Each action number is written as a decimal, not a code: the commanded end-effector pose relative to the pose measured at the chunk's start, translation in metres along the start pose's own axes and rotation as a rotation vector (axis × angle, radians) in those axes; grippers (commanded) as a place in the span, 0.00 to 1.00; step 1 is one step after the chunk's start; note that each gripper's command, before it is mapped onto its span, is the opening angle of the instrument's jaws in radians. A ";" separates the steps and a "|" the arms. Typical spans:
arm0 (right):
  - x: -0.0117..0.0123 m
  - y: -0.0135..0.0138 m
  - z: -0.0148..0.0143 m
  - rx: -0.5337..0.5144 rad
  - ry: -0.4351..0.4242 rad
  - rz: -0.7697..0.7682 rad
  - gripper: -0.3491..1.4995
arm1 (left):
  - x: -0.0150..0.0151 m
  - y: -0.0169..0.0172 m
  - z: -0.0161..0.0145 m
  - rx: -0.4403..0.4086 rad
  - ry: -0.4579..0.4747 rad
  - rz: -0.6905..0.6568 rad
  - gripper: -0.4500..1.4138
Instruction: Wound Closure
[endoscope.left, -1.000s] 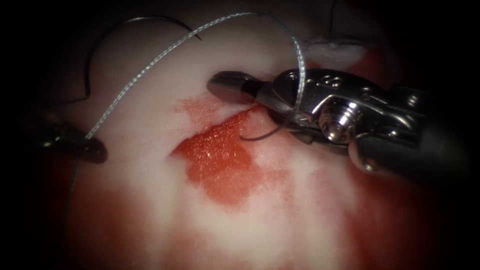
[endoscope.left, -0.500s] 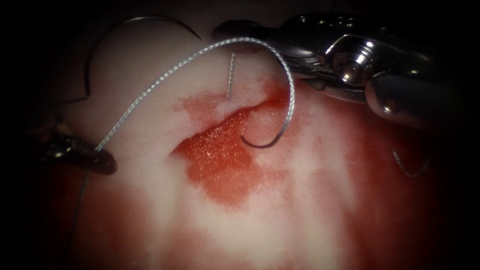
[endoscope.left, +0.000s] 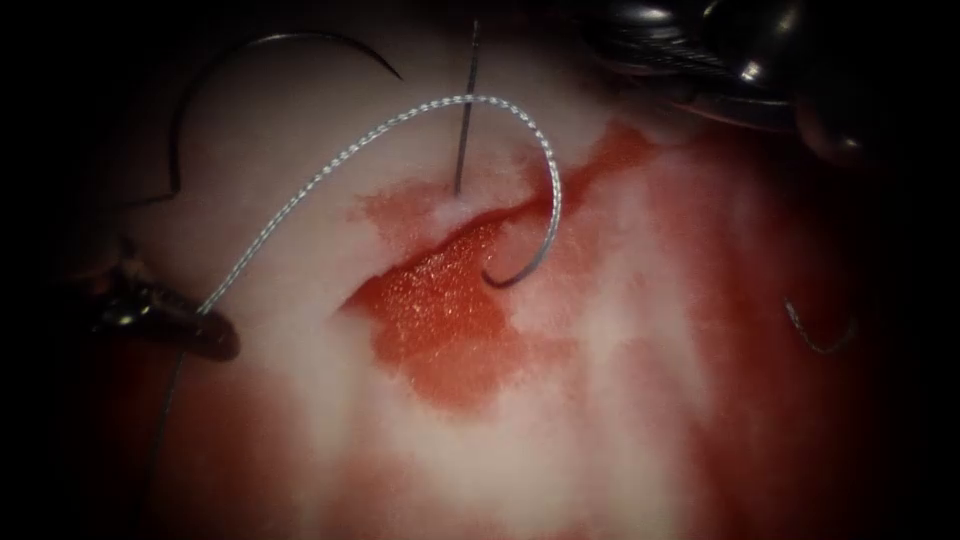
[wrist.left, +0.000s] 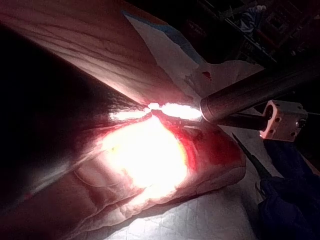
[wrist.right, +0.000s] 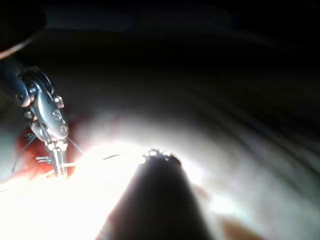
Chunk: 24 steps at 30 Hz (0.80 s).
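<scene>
My left tool (endoscope.left: 205, 330) sits left of the cut (endoscope.left: 440, 320), shut on the braided thread (endoscope.left: 330, 165). From there the thread arcs up and over, then hooks down into the cut's upper end on its right side. The curved needle (endoscope.left: 270, 40) lies free on the tissue (endoscope.left: 560, 440) at the upper left of the cut, and neither tool holds it. My right tool (endoscope.left: 690, 50) hangs at the upper right, its jaws out of the endoscope view, drawing up the thread that runs from the tissue above the cut. In the right wrist view the left tool (wrist.right: 59, 162) points down at the lit tissue.
A taut length of thread runs up from the tissue just above the cut towards the right tool. A cut end (endoscope.left: 815, 340) lies far right. Red fluid (endoscope.left: 600, 160) stains the tissue around the cut. A tool shaft (wrist.left: 250, 95) crosses over the tissue (wrist.left: 150, 160).
The right tool has drawn back up and to the right, off the thread loop, pulling a taut length of thread up out of the tissue. The thread arc has sunk lower. The left tool has edged slightly down and right.
</scene>
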 end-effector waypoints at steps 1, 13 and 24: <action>0.0019 -0.0001 0.0005 0.003 0.008 -0.006 0.00 | -0.0012 0.0002 -0.0002 -0.003 -0.005 0.004 0.00; 0.0026 -0.0003 -0.0003 0.014 0.029 -0.013 0.00 | -0.0010 0.0003 0.0002 -0.012 0.012 0.011 0.00; 0.0026 -0.0006 -0.0009 0.012 0.064 -0.092 0.88 | -0.0014 0.0005 -0.0003 -0.064 0.002 0.018 0.00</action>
